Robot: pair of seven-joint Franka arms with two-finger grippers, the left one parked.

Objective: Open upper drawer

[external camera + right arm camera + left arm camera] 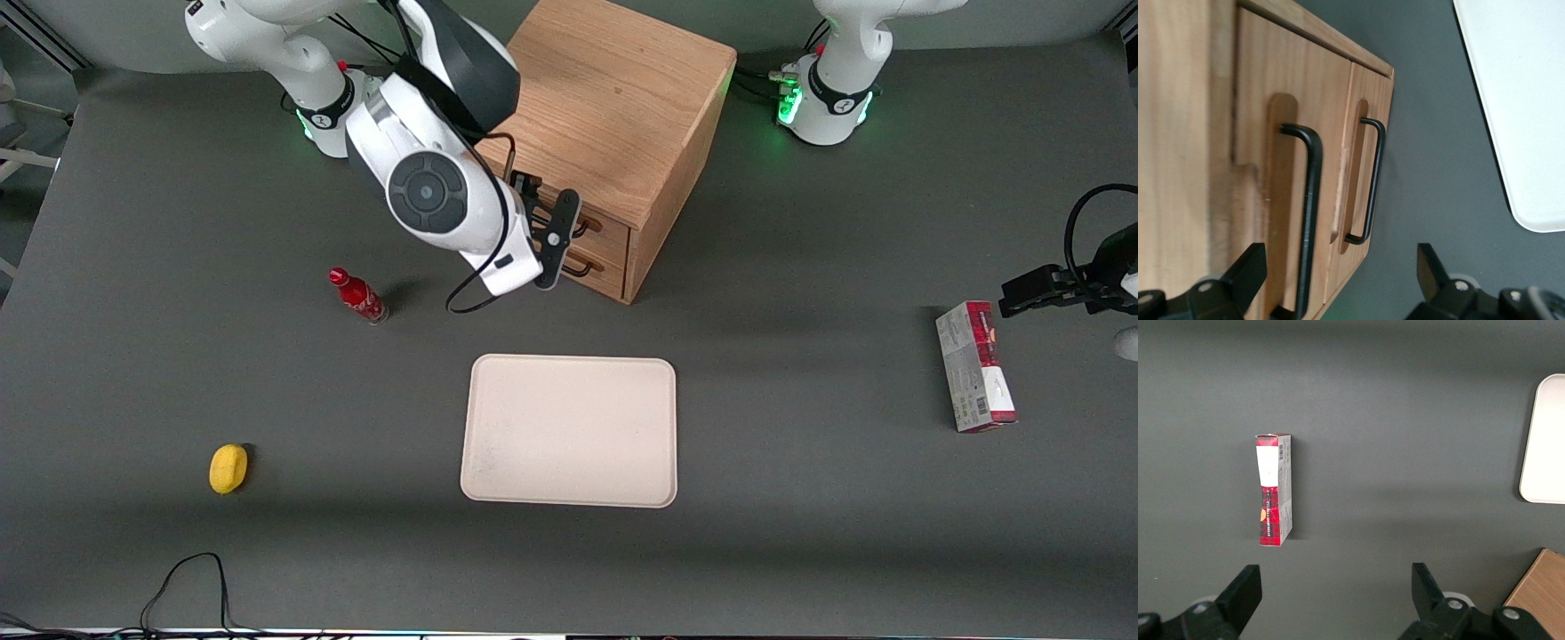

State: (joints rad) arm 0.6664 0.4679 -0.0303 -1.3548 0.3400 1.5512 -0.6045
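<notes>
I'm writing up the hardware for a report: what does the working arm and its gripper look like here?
The right arm has glossy white rounded shells with black sections, a dark grey round joint cap and loose black cables along it. Its base glows green. The gripper, in front of the upper drawer, is black with open jaws.

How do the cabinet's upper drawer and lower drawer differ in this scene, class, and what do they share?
The upper drawer sits directly under the cabinet's top, while the lower drawer sits nearest the table. The open pincer hovers in front of both, one finger lined up near the upper drawer's handle, while the lower drawer's handle lies in the gap between the fingers. Both are shut, with light wood fronts and long black wire handles.
</notes>
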